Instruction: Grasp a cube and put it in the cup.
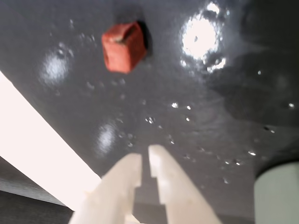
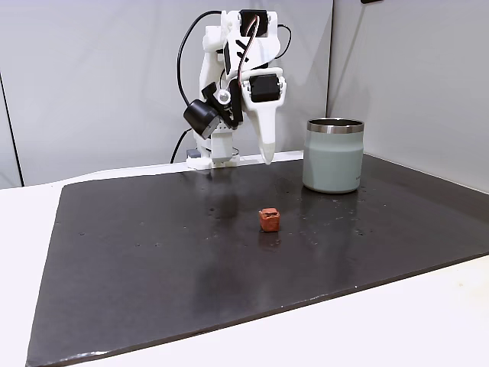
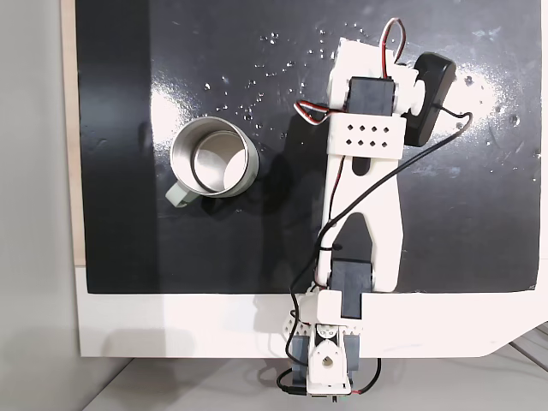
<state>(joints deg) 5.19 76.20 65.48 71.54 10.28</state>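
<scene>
1. On a glossy black mat (image 2: 153, 252) over a white table (image 2: 428, 321), glare spots scatter across the wrist view.
2. Pale grey wall panels (image 2: 92, 84) back the scene.
3. At frame centre in a fixed view, the reddish-orange cube (image 2: 269, 219) lies alone.
4. Right of centre stands the grey-green cup (image 2: 333, 155), upright.
5. Raised above the mat, the white gripper (image 1: 145, 159) has its fingers nearly together, holding nothing.

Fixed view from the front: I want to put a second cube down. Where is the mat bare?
The mat is bare left of the cube and along its near edge. It is tighter at the back, between the fingers and the cup.
</scene>
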